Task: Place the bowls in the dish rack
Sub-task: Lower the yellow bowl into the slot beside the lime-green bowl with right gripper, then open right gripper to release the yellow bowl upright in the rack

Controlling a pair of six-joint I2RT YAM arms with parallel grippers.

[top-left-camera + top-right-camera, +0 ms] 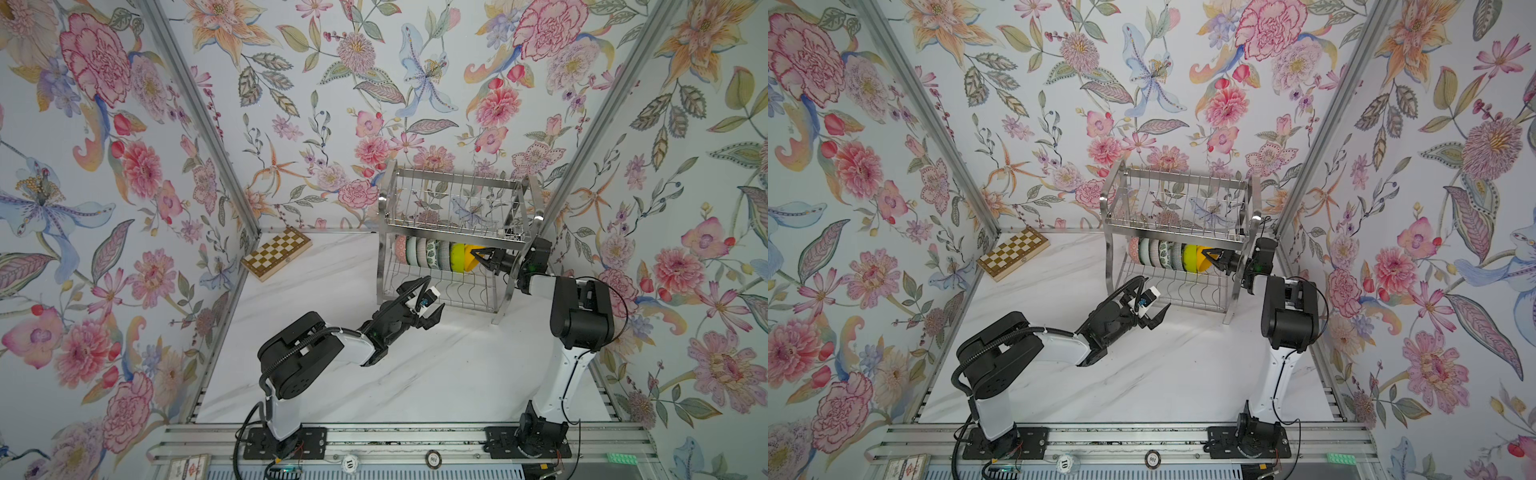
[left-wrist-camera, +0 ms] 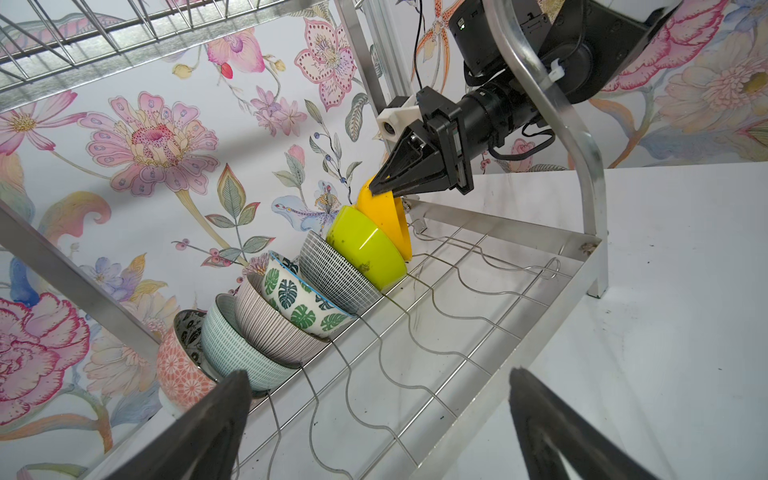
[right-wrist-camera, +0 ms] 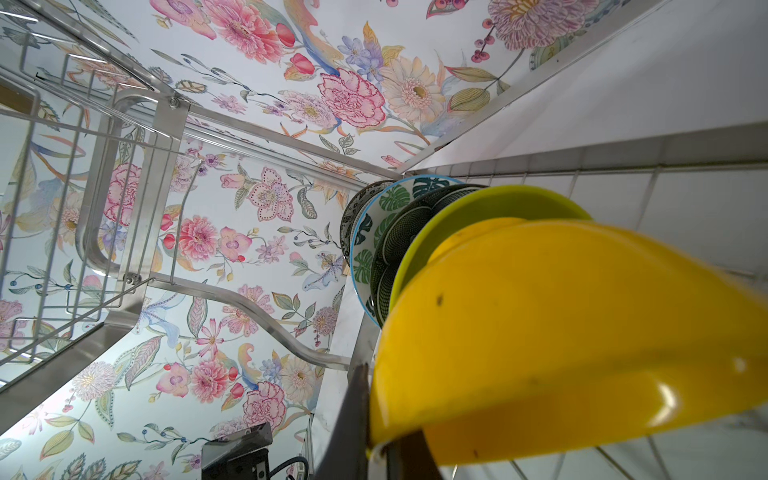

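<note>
The dish rack [image 1: 382,266] [image 1: 1111,266] stands at the back right. Several bowls stand on edge in a row on its lower shelf [image 2: 519,332]. At the row's right end the orange-yellow bowl [image 2: 390,220] [image 3: 561,332] [image 1: 470,261] leans against the lime green bowl [image 2: 365,249] [image 3: 478,208], its lower rim down at the shelf wires. My right gripper [image 2: 374,189] [image 3: 382,440] [image 1: 478,252] [image 1: 1208,252] is shut on its upper rim. My left gripper [image 1: 434,316] [image 1: 1160,313] [image 2: 378,374] hangs open and empty in front of the rack.
A wooden chessboard [image 1: 276,253] leans in the back left corner. The right arm's wrist reaches in past the rack's right leg [image 2: 590,199]. The rack's upper tier [image 1: 453,199] holds nothing. Floral walls close in on three sides.
</note>
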